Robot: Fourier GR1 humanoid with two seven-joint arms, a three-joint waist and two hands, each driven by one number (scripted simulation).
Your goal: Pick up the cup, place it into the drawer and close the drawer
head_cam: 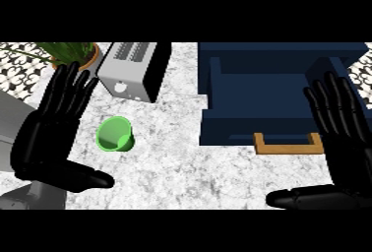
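two open black hands flank a small green plastic cup [115, 134] standing upright on the white marble counter [174, 167].

nearest, the left hand [51, 133] just left of the cup and the right hand [338, 142] well right of it rest with fingers straight and apart, holding nothing. right of the cup, the dark blue drawer [269, 98] stands open, ready to receive it, wooden handle [288, 143] facing us. beyond the cup: a silver toaster [134, 69] and a potted plant [73, 51], cut off.

Green cup [115, 134] beside open drawer [262, 93]

No readable text, number or brand name appears anywhere. The only sign is a small pale logo mark on the front face of the silver toaster [131, 69], left of the navy drawer [280, 98].
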